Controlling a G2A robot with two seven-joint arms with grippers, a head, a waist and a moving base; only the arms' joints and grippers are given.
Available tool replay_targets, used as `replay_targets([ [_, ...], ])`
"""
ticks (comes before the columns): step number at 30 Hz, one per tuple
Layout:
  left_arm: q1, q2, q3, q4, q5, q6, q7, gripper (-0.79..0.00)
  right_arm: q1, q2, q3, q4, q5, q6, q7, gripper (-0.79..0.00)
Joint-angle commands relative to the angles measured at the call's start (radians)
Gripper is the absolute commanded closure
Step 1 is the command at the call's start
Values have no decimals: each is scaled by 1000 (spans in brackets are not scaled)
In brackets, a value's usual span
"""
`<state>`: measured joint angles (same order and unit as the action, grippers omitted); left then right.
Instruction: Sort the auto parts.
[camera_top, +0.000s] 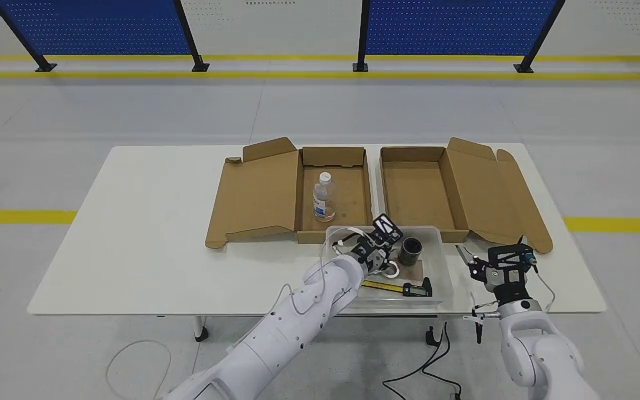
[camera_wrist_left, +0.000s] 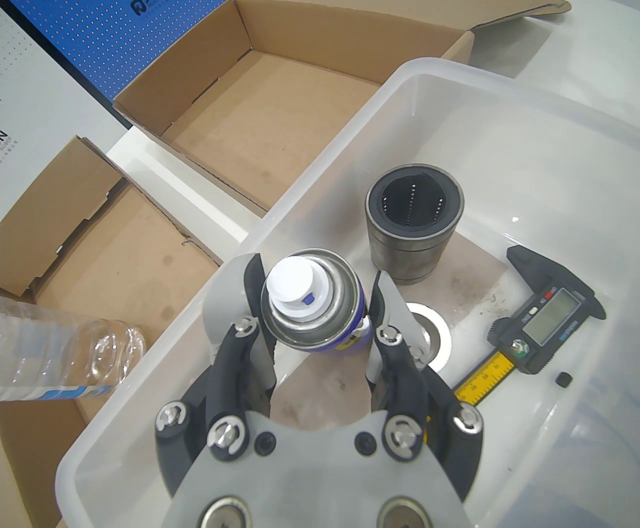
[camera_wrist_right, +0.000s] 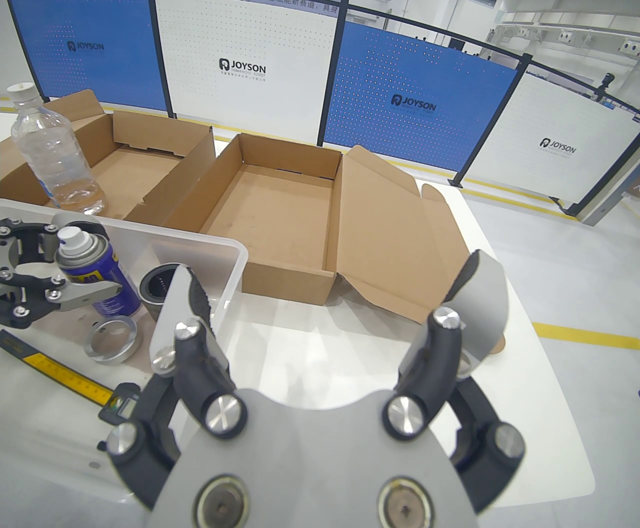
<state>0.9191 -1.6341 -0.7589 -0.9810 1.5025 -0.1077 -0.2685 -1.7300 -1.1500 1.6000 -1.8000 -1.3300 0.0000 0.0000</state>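
A blue spray can with a white cap stands upright in the clear plastic bin. My left gripper is closing on the can, one finger on each side of its body. The same can shows in the right wrist view. Beside it in the bin are a dark steel bearing sleeve, a metal ring and a digital caliper. My right gripper hangs open and empty over the bare table to the right of the bin.
Two open cardboard boxes sit behind the bin. The left box holds a clear water bottle; the right box is bare inside, its flap spread toward the table's right edge. A small black piece lies by the caliper.
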Motion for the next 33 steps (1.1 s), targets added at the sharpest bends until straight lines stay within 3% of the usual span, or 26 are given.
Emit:
replay_targets([
  [1, 0, -1, 0, 5, 4, -1, 2, -382, 0, 0, 0, 0, 0, 0, 0, -785],
  [5, 3, 0, -5, 5, 10, -4, 8, -326, 0, 0, 0, 0, 0, 0, 0, -785],
  [7, 4, 0, -10, 4, 13, -6, 8, -246, 0, 0, 0, 0, 0, 0, 0, -785],
  [11, 9, 2, -19, -5, 16, -10, 9, -169, 0, 0, 0, 0, 0, 0, 0, -785],
  [15, 16, 4, -25, -17, 24, -14, 11, 0, 0, 0, 0, 0, 0, 0, 0, -785],
  [25, 56, 26, -82, -147, 15, -65, -18, 0, 0, 0, 0, 0, 0, 0, 0, -785],
  [33, 174, 76, -201, -428, 19, -182, -148, 0, 0, 0, 0, 0, 0, 0, 0, -785],
])
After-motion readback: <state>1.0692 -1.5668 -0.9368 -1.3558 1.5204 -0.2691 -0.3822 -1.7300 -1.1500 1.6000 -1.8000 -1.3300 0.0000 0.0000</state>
